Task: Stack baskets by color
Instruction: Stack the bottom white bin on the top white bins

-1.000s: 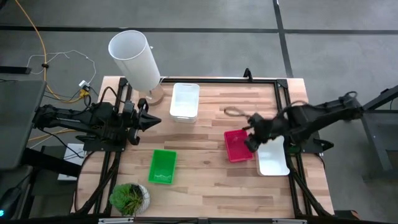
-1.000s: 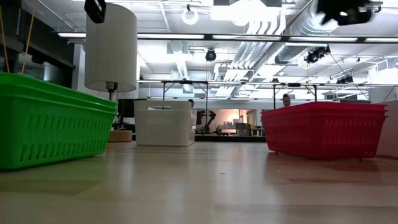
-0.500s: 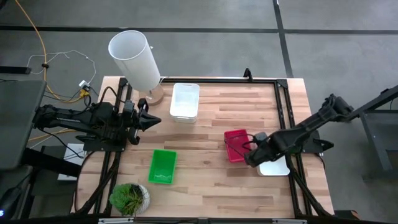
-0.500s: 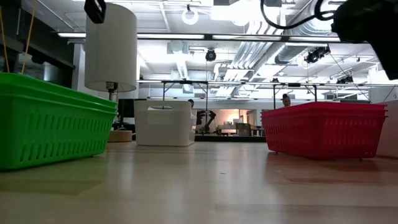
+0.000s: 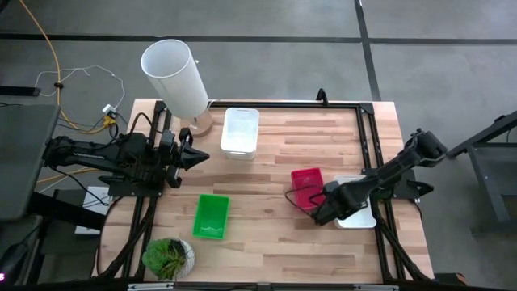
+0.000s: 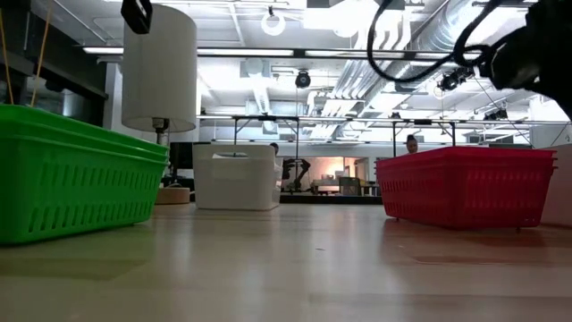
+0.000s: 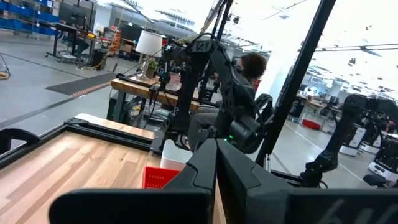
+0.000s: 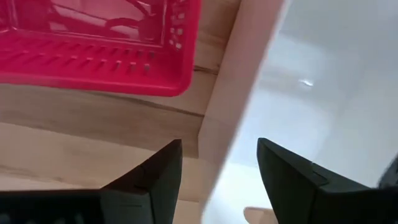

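While its two dark fingers (image 8: 155, 177) stand spread apart with nothing between them, the right gripper (image 5: 321, 212) sits low in the lower right of the overhead frame, at the near left corner of a white basket (image 5: 358, 208). In the right wrist view the rim of that white basket (image 8: 249, 81) runs into the gap between the fingers, and a red basket (image 8: 99, 46) lies just beyond it, apart from the rim by a strip of bare wood. The right arm reaches back from the gripper toward the right edge of the table (image 5: 275, 234).

Seen from above, the red basket (image 5: 305, 187) lies just left of the white one, its long axis running from the top of the frame toward the bottom. The white basket beside it points the same way. A green basket (image 5: 212, 216) lies left of centre in the lower half, long axis also top to bottom, slightly tilted. Another white basket (image 5: 241, 132) lies in the upper middle, aligned the same way.

In the table-level view the green basket (image 6: 76, 174) fills the left side, the red basket (image 6: 465, 186) the right, and the white one (image 6: 237, 177) stands between them farther back.

The left gripper (image 5: 196, 157) waits at the left edge of the table with its fingers (image 7: 205, 171) pressed together, pointing right. A white lamp (image 5: 174, 77) stands at the upper left and a potted plant (image 5: 168, 257) at the lower left.
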Controlling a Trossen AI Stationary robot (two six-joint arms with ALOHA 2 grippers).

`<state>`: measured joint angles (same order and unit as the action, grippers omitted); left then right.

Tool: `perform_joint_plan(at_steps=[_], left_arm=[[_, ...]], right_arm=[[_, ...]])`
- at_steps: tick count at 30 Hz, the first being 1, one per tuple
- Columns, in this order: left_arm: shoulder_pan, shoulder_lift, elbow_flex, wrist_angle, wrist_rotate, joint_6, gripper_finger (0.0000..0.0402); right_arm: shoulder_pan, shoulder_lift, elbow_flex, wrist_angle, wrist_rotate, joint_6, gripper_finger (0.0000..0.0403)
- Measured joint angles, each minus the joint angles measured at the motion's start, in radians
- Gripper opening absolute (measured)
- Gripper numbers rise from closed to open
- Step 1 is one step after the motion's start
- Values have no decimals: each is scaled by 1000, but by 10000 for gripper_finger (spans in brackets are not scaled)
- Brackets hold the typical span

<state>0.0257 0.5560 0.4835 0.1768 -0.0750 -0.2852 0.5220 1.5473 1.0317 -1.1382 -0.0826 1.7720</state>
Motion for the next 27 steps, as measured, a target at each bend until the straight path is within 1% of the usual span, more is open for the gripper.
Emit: perform_joint_plan(at_steps=[4,9,12,17,18,22,27], left_arm=[[0,0,0,0,-3,0,0],[0,0,0,0,-13,5,0],[0,0,0,0,-15,7,0],[0,0,0,0,-15,5,0],[0,0,0,0,-15,0,0],[0,0,0,0,-15,-17,0],[0,0,0,0,-6,-26,0]], right_arm=[[0,30,0,1,2,1,175],[-6,44,0,-17,3,-6,132],[-6,44,0,-39,3,-10,95],[-6,43,0,-47,-1,-27,16],[-4,41,0,-47,-2,-27,9],[-2,10,0,-45,-29,-26,8],[-2,-80,0,-67,-34,-22,1]])
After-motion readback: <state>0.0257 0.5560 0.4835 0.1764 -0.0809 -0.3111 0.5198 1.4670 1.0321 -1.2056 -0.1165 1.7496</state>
